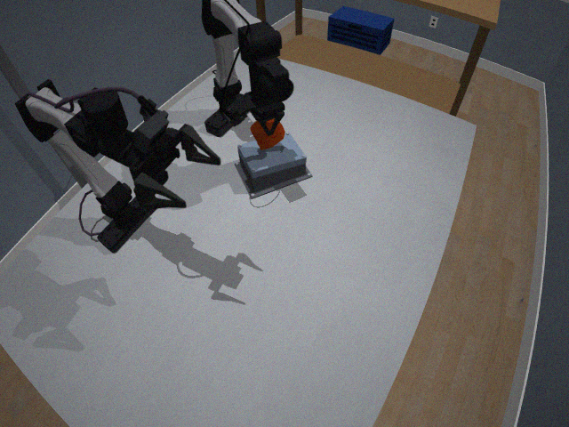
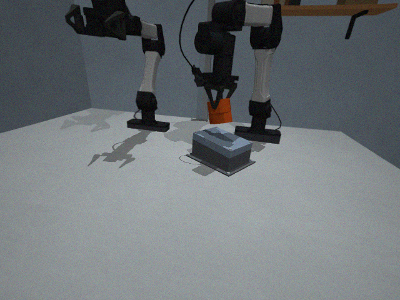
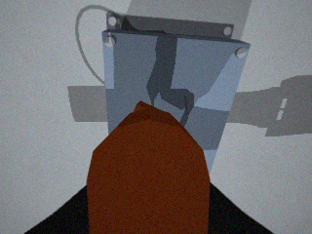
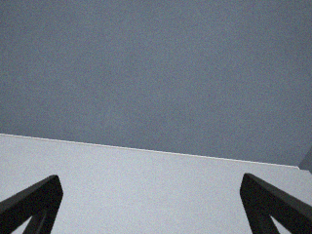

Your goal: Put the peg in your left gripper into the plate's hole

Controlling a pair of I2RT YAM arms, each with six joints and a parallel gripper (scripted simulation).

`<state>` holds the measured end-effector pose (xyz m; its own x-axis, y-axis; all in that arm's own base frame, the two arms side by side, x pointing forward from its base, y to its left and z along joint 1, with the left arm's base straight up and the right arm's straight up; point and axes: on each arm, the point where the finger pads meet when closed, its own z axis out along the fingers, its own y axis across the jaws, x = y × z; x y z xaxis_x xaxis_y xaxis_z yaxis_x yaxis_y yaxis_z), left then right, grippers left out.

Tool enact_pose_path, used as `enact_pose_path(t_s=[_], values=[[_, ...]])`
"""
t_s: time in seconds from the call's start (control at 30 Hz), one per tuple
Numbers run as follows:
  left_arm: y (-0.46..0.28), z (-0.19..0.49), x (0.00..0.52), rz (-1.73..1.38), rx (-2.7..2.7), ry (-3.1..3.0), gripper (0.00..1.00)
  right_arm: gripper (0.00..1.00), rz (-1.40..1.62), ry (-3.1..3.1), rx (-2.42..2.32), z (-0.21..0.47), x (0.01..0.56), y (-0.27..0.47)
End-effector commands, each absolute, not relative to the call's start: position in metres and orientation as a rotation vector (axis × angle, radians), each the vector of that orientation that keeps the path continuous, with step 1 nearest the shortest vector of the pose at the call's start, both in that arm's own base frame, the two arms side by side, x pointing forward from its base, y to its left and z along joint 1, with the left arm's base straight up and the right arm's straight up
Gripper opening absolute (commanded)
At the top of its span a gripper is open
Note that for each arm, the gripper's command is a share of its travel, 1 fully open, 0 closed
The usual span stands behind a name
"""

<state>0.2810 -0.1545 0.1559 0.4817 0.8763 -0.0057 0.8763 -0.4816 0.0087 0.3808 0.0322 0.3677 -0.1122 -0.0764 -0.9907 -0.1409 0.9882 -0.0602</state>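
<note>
your left gripper [image 1: 271, 130] [image 2: 222, 102] grips orange peg [image 1: 266, 136] [image 2: 220, 113] [image 3: 148, 185] above plate [image 1: 276, 176] [image 2: 222, 159] [image 3: 132, 73]; insertion remains; right gripper [image 1: 202, 183] [image 2: 101, 32] [image 4: 152, 184] wide, apparently unneeded.

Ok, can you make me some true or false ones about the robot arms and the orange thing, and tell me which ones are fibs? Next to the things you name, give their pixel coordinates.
1. The left pincer [image 1: 271, 131] [image 2: 217, 104] is holding the orange peg [image 1: 271, 136] [image 2: 220, 112] [image 3: 148, 175]. True.
2. The orange peg is all the way down in the hole. False: it is up above the blue-gray block [image 1: 271, 176] [image 2: 211, 155] [image 3: 132, 63], with a gap under it.
3. The right pincer [image 1: 204, 183] [image 2: 100, 30] [image 4: 151, 182] is shut. False: it is wide open.
4. The right pincer has nothing between its fingers. True.
5. The drawer box [image 1: 354, 34] on the low wooden board is yellow. False: it is blue.
</note>
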Motion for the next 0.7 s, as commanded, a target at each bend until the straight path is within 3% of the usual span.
enact_pose_path(t_s=[0.0, 0.27, 0.67], values=[[-0.162, 0.176, 0.285, -0.042, 2.668, 1.518, 0.4, 1.0, 0.105, 1.755, -0.235, 0.372, 0.364, 0.056], [-0.156, 0.173, 0.275, -0.28, 2.633, 1.375, 0.4, 1.0, 0.239, 1.904, -0.395, 0.358, 0.325, 0.119], [-0.126, 0.154, 0.28, -0.513, 2.539, 1.393, 0.4, 1.0, 0.477, 2.005, -0.87, 0.366, 0.195, 0.208]])
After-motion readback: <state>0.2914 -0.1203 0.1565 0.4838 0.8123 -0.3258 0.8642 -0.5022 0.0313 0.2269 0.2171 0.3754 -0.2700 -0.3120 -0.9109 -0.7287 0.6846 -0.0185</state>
